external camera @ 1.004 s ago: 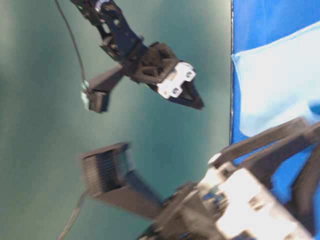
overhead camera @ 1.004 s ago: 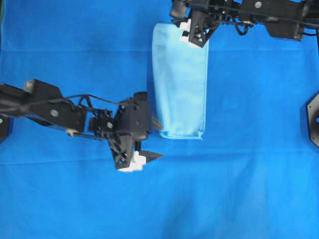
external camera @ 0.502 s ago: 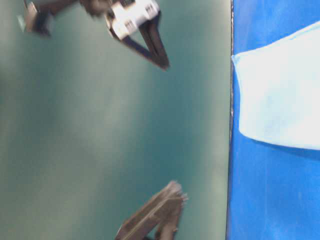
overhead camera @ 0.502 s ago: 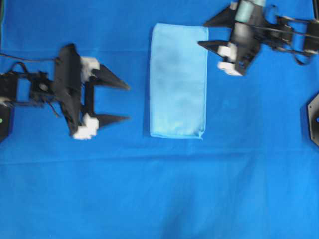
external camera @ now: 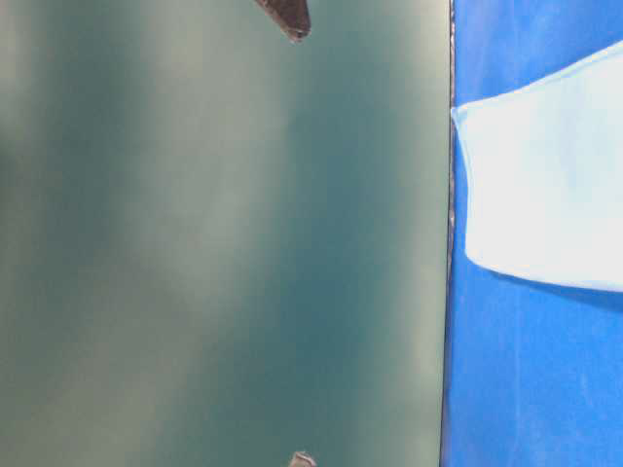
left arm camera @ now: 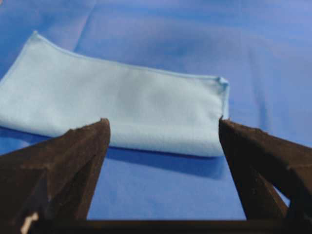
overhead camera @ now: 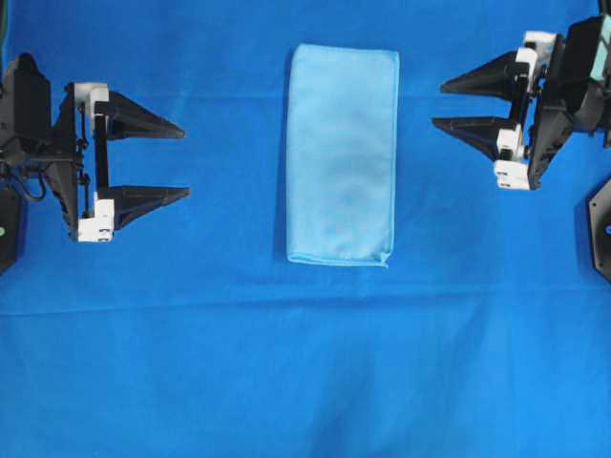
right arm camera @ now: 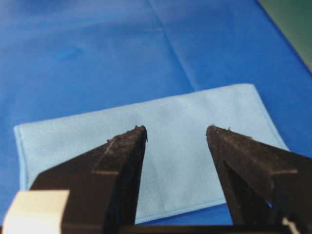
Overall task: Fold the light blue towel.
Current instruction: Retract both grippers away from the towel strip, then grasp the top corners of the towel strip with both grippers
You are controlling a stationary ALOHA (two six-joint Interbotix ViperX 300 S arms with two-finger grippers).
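Observation:
The light blue towel (overhead camera: pixel 343 155) lies flat as a narrow folded rectangle at the top middle of the overhead view, on the royal-blue cloth. It also shows in the left wrist view (left arm camera: pixel 112 109), the right wrist view (right arm camera: pixel 156 146) and the table-level view (external camera: pixel 545 185). My left gripper (overhead camera: pixel 184 160) is open and empty at the far left, well clear of the towel. My right gripper (overhead camera: pixel 437 107) is open and empty at the far right, also apart from it. Both point toward the towel.
The large royal-blue cloth (overhead camera: pixel 305 363) covers the whole table. A black mount (overhead camera: pixel 601 227) sits at the right edge. The green floor (external camera: pixel 224 243) shows beyond the table edge in the table-level view.
Both arms have drawn back from the towel, the left to the far left and the right to the far right. The towel has stayed folded, but its left long edge has shifted outward.

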